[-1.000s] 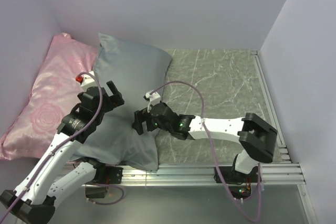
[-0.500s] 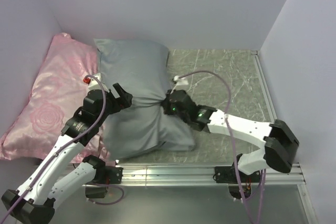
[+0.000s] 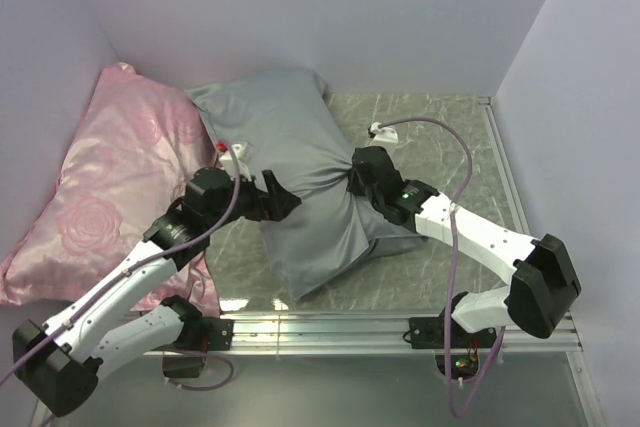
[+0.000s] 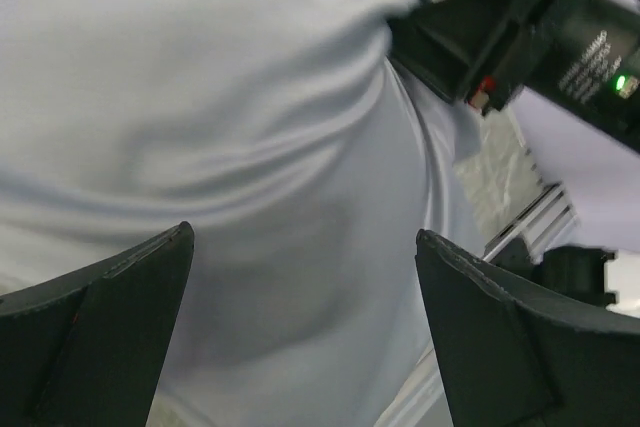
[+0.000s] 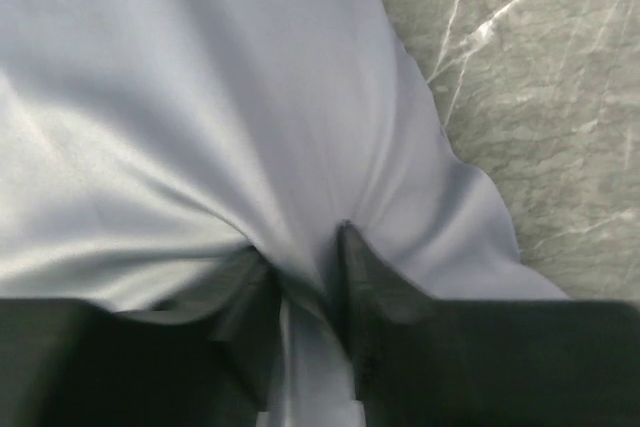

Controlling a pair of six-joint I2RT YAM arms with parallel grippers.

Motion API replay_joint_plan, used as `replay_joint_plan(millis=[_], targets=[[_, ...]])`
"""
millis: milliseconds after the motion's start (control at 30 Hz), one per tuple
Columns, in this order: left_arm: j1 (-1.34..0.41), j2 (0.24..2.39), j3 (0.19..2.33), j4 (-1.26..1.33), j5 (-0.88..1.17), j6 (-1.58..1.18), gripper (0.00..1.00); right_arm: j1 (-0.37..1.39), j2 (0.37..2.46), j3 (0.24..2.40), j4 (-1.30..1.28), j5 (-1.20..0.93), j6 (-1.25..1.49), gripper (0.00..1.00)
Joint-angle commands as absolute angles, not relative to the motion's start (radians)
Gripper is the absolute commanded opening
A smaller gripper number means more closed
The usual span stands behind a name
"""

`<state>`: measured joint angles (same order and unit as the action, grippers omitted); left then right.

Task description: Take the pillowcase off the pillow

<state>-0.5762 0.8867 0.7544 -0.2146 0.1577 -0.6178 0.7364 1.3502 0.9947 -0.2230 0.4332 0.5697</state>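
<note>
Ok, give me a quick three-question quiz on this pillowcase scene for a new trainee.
1. True or false: the right gripper is pinching a fold of the pillowcase.
2. The left gripper has its fingers: A) spread wide over the grey fabric, B) shut on a cable, C) out of view.
3. Fill in: in the top view, the pink rose-patterned pillow lies to the ____ of the pillowcase.
Key: 1 true; 2 A; 3 left.

The marble table [image 3: 445, 137] carries pillowcase [image 3: 290, 137] and pink pillow [image 3: 100, 177].
</note>
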Motion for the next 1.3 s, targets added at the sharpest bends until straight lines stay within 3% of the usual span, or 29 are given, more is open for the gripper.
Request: replay_joint_plan(millis=[0, 233, 533, 600, 633, 700, 1033, 1100, 1267], targets=[[-0.697, 0.925, 0.848, -0.221, 0.070, -0.535, 0.99, 0.723, 1.313, 1.046, -0.199, 0.479, 0.557, 0.39], [-0.883, 0.974, 0.871, -0.330, -0.216, -0.538, 0.92, 0.724, 1.241, 1.017, -0.216, 0.445, 0.565, 0.66], [-1.019, 1.100, 0.923, -0.411, -0.391, -0.555, 0.67, 0.726, 1.011, 0.882, -0.241, 0.365, 0.589, 0.77], [-1.025, 1.133, 0.951, -0.431, -0.448, -0.571, 0.47, 0.732, 0.939, 0.823, -0.247, 0.324, 0.597, 0.77], [-1.025, 1.146, 0.965, -0.458, -0.471, -0.575, 0.33, 0.733, 0.895, 0.801, -0.252, 0.308, 0.609, 0.77], [-1.028, 1.167, 1.003, -0.469, -0.503, -0.577, 0.21, 0.738, 0.850, 0.738, -0.253, 0.261, 0.621, 0.77], [-1.028, 1.255, 1.199, -0.509, -0.609, -0.560, 0.12, 0.796, 0.673, 0.568, -0.272, 0.166, 0.657, 0.78], [-1.028, 1.288, 1.239, -0.522, -0.626, -0.555, 0.06, 0.801, 0.647, 0.537, -0.265, 0.152, 0.664, 0.78], [-1.029, 1.339, 1.279, -0.529, -0.574, -0.552, 0.03, 0.819, 0.583, 0.491, -0.273, 0.130, 0.684, 0.78]])
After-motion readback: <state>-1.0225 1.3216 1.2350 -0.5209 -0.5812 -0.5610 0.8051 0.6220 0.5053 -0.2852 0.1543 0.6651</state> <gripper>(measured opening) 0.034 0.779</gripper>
